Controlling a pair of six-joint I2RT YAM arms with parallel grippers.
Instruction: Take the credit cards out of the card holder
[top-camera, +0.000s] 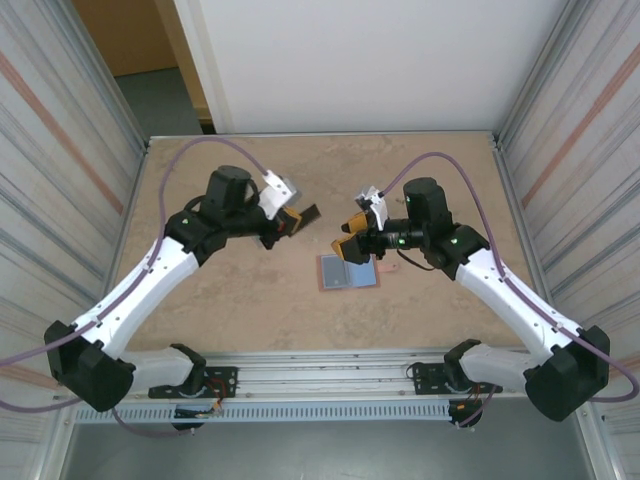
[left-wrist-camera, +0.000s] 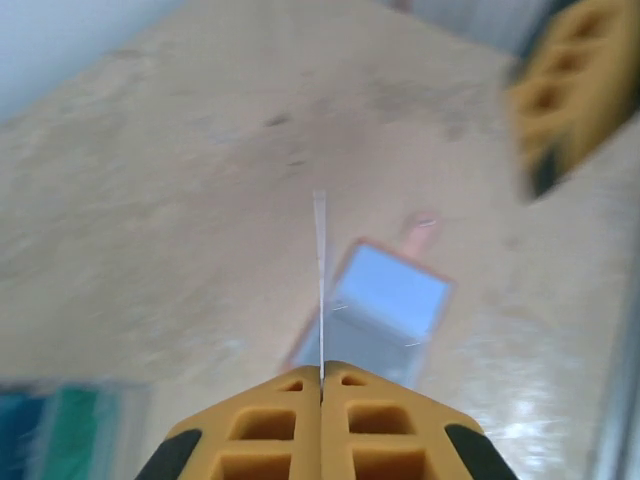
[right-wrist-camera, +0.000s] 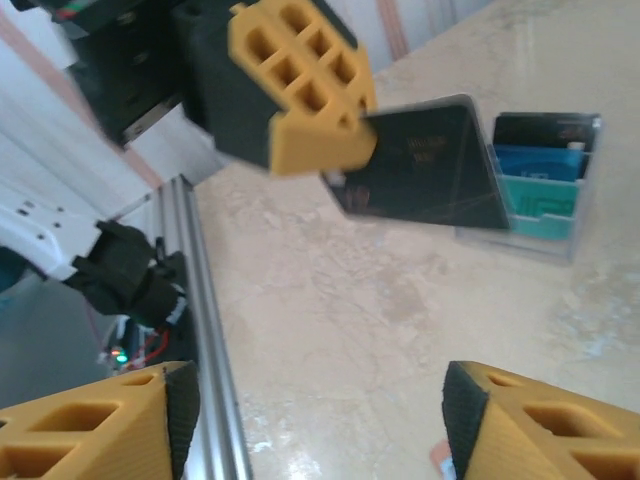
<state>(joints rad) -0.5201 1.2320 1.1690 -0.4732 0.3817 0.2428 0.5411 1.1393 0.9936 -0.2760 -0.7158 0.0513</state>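
Observation:
The card holder (top-camera: 348, 271) lies open on the table, blue-grey inside with a salmon-pink rim and a small tab (top-camera: 388, 268). My left gripper (top-camera: 290, 224) hovers up and to its left, shut on a black credit card (top-camera: 311, 212). In the left wrist view that card (left-wrist-camera: 320, 260) is edge-on between the closed fingers (left-wrist-camera: 322, 375), above the card holder (left-wrist-camera: 385, 300). My right gripper (top-camera: 350, 236) stands open and empty high above the holder's far edge. In the right wrist view it (right-wrist-camera: 320, 400) is wide open, facing the left gripper's fingers (right-wrist-camera: 300, 80) and the black card (right-wrist-camera: 430, 165).
A clear tray with several teal and blue cards (right-wrist-camera: 545, 180) sits on the table behind the held card, and blurs into the left wrist view's bottom left (left-wrist-camera: 60, 430). The metal rail (right-wrist-camera: 205, 330) runs along the table's near edge. Corrugated walls (top-camera: 60, 150) close both sides.

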